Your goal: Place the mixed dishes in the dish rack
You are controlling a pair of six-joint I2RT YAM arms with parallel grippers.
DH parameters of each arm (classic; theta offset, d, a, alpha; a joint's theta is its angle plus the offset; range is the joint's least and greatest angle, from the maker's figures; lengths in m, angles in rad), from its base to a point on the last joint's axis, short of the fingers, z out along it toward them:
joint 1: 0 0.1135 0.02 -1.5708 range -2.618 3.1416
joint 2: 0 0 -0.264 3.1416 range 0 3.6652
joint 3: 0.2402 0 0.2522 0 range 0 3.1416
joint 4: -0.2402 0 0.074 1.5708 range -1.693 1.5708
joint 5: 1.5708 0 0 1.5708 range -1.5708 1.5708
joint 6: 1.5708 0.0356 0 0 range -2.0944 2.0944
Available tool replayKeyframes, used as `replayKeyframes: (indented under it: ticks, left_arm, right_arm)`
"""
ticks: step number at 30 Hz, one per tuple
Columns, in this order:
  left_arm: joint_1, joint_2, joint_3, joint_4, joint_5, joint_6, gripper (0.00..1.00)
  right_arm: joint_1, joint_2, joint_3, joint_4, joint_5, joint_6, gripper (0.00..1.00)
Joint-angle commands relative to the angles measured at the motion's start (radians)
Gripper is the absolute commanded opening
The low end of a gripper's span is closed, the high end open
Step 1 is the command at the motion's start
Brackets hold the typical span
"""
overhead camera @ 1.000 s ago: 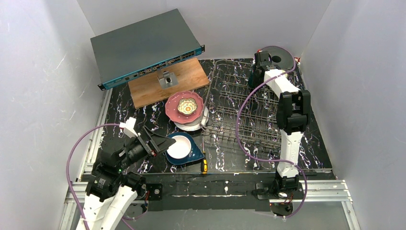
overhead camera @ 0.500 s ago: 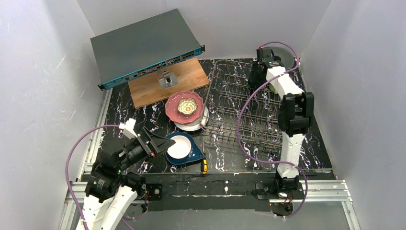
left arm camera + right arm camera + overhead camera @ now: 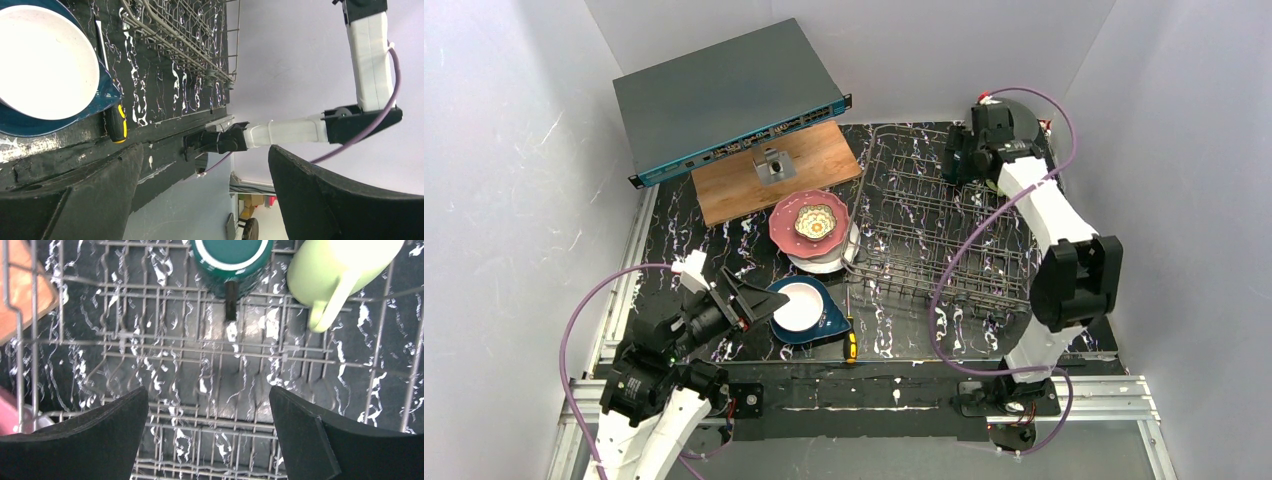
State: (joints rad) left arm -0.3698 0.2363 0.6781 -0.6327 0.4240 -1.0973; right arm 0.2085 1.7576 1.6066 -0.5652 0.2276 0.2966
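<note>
Above the marbled table (image 3: 724, 245), left gripper (image 3: 204, 160) and right gripper (image 3: 209, 395) gape wide, empty.

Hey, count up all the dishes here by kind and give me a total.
Plates: 3, the pink plate, the white plate under it, the dark blue plate
Bowls: 1, the white bowl
Small dishes: 1, the flower-shaped dish
Mugs: 2, the teal mug and the yellow-green mug, both in the rack
Total: 7
</note>
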Motion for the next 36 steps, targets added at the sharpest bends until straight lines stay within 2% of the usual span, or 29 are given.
replayKeyframes:
  ticks: [1, 6, 10, 16, 20, 22, 26, 33, 36]
  left_arm:
    - [-0.004, -0.015, -0.016, -0.012, -0.013, -0.001, 0.95]
    - [-0.004, -0.002, -0.037, -0.011, -0.009, 0.002, 0.95]
    - [-0.004, 0.023, -0.026, -0.015, -0.002, 0.026, 0.96]
    - [-0.004, 0.119, 0.034, -0.082, -0.054, 0.131, 0.98]
    - [-0.007, 0.343, 0.153, -0.087, -0.067, 0.262, 0.98]
    - [-0.022, 0.468, 0.228, -0.096, -0.122, 0.325, 0.98]
    - [-0.088, 0.631, 0.338, -0.098, -0.35, 0.388, 0.97]
    - [-0.235, 0.942, 0.525, -0.102, -0.659, 0.394, 0.88]
    - [-0.251, 1.019, 0.557, -0.099, -0.73, 0.36, 0.81]
  right_arm:
    - [0.1, -0.166, -0.118, 0.061, -0.002, 0.013, 0.98]
    - [0.308, -0.359, -0.339, 0.19, -0.068, 0.01, 0.98]
    - [0.434, -0.439, -0.433, 0.188, -0.13, 0.115, 0.98]
    - [0.488, -0.54, -0.549, 0.2, -0.281, 0.196, 0.98]
    - [0.494, -0.577, -0.577, 0.195, -0.28, 0.158, 0.99]
    - [0.494, -0.596, -0.57, 0.186, -0.272, 0.139, 1.0]
    - [0.494, -0.64, -0.567, 0.181, -0.265, 0.126, 1.0]
    - [0.494, -0.729, -0.607, 0.143, -0.269, 0.122, 1.0]
    - [0.493, -0.781, -0.64, 0.123, -0.26, 0.12, 1.0]
